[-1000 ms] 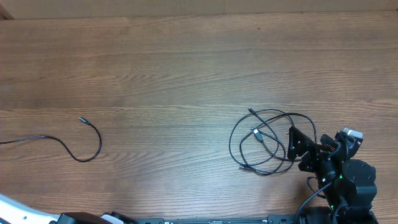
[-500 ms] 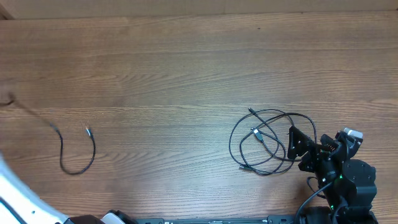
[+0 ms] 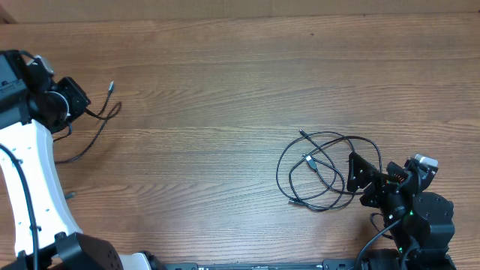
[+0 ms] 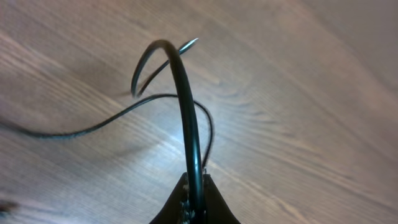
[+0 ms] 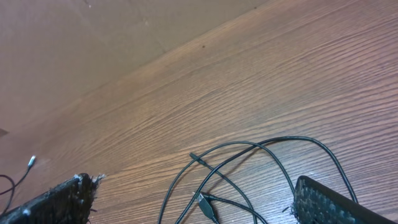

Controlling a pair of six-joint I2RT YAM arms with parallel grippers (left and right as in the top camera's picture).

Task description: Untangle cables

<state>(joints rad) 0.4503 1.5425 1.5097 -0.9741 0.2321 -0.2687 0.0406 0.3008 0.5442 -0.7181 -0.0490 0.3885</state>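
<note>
A single black cable [image 3: 96, 126] hangs from my left gripper [image 3: 77, 102] at the far left of the table, its plug tip [image 3: 111, 86] pointing up. In the left wrist view the cable [image 4: 184, 106] runs straight out of the shut jaws [image 4: 194, 198] and loops above the wood. A tangle of black cables [image 3: 319, 171] lies at the right, with a USB plug [image 5: 209, 208] inside the loops [image 5: 249, 148]. My right gripper [image 3: 358, 180] is open and empty at the tangle's right edge, with its fingers well above the table.
The wooden table's far edge [image 3: 240, 16] meets a brown wall. A small dark bit [image 3: 70, 195] lies on the wood by the left arm. Bare wood [image 3: 202, 112] lies between the two cable groups.
My left arm has come into view at the far left, and the single cable has been pulled up and toward the far left corner. The right arm and the tangle have not moved.
</note>
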